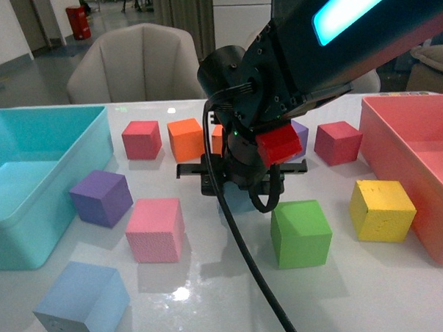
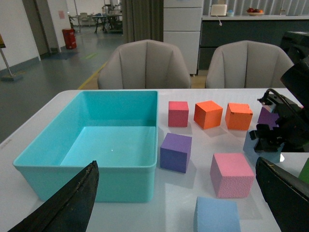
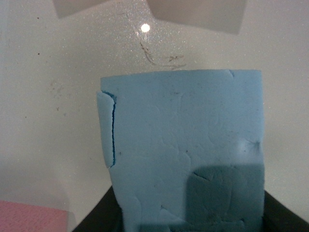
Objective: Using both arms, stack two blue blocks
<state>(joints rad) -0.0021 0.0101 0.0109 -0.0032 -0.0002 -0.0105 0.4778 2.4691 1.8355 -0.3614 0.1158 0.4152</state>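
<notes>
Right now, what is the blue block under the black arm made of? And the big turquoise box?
The blue block looks like soft matte foam: its dull face has creases, dents and a torn flap at one edge. The turquoise box looks like hard, smooth plastic: thin even walls and a slight shine inside. That's by looks only.

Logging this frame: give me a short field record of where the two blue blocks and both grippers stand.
stacked: not yet
centre blue block: mid-table, between the fingers of the right gripper; whether it is clamped is unclear
near blue block: front-left of the table, nothing touching it
left gripper: open, holding nothing
surroundings: turquoise bin on the left, pink bin on the right, other coloured cubes between them
</notes>
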